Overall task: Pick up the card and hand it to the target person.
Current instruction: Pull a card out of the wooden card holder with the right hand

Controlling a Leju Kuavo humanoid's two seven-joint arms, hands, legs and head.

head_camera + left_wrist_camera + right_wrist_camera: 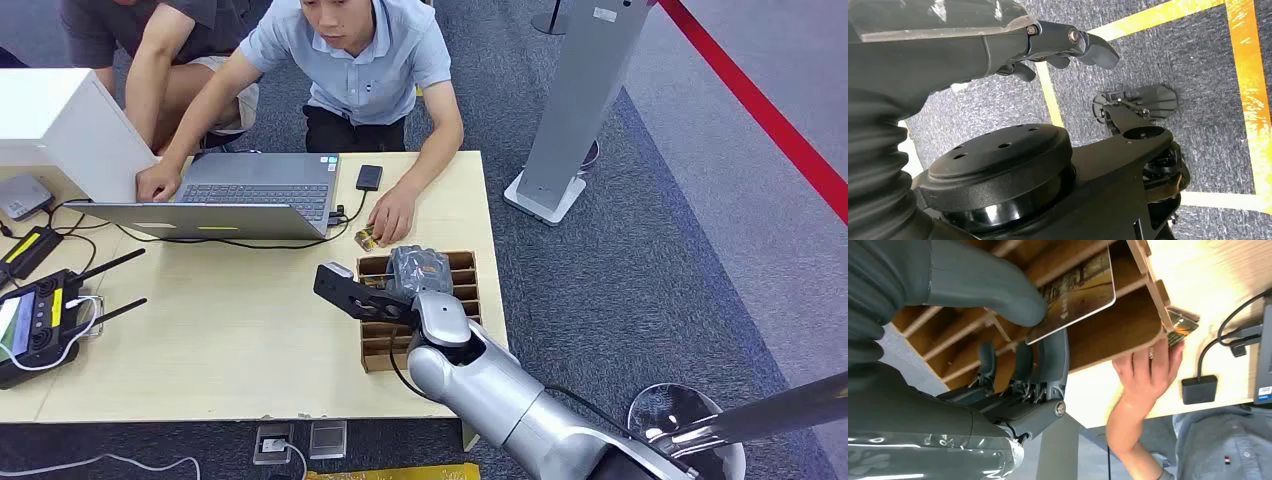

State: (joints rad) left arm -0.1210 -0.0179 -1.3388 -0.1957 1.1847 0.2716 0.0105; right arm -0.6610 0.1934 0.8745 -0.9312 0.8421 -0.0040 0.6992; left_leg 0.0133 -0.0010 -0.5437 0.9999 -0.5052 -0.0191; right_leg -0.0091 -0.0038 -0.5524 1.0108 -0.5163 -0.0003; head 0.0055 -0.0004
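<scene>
1. We see the right robot hand [1013, 340] pinching a glossy flat card [1079, 292] between thumb and fingers, over the slotted cardboard rack [462, 268] at the surface's [200, 350] 3 o'clock edge.
2. Its long axis runs along the rack's slots.
3. The left robot hand [1058, 47] hangs open, holding nothing.

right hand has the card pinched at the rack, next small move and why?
Probably lift the card straight out of the slotted rack: the right robot hand pinches it between thumb and fingers, but it sits partly in a slot. The person's hand waits beside the rack.
</scene>
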